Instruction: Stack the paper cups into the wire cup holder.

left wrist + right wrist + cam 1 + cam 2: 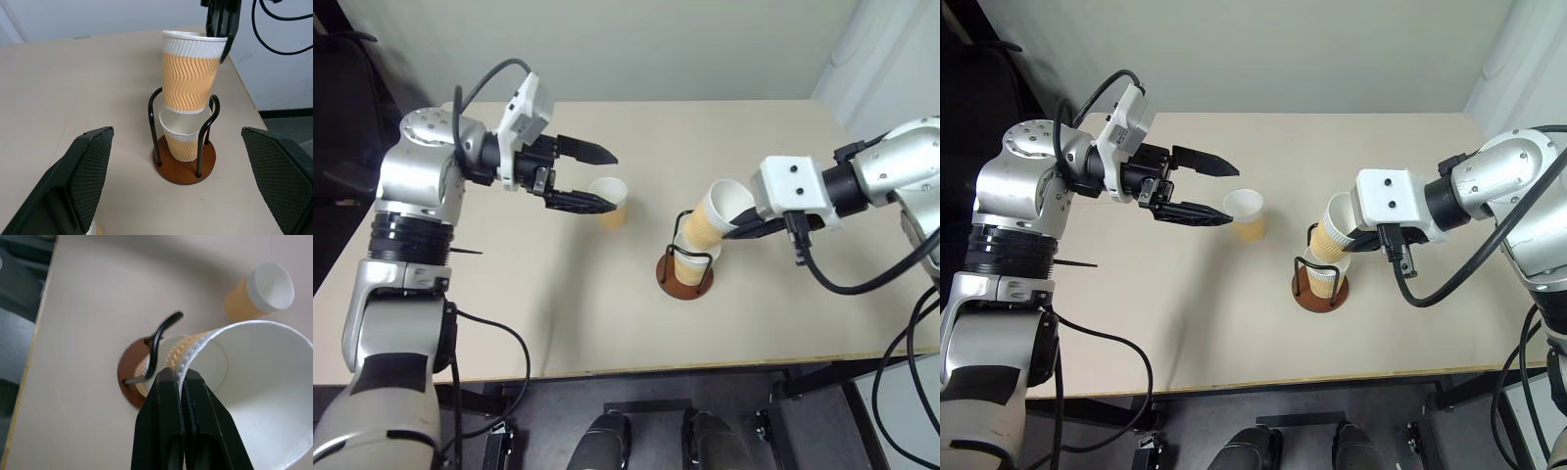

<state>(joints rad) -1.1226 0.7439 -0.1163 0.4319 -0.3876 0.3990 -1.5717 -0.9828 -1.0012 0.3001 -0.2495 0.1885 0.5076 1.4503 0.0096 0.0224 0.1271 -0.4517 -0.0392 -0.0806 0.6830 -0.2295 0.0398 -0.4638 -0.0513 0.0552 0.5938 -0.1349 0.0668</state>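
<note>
The wire cup holder (685,277) stands mid-table on its brown disc, with one paper cup (183,142) seated inside. My right gripper (737,226) is shut on the rim of a second paper cup (712,219). That cup is tilted, and its bottom dips into the seated cup's mouth between the wire loops. In the right wrist view the fingers (168,401) pinch the white rim of the held cup (254,396). A third paper cup (610,206) stands upright left of the holder. My left gripper (612,182) hovers open just above and beside it, pointing toward the holder.
The beige table (509,294) has its front edge near me and a wall behind. Black cables (842,284) hang from my right arm over the table's right side. A dark chair (342,108) stands off the table's left edge.
</note>
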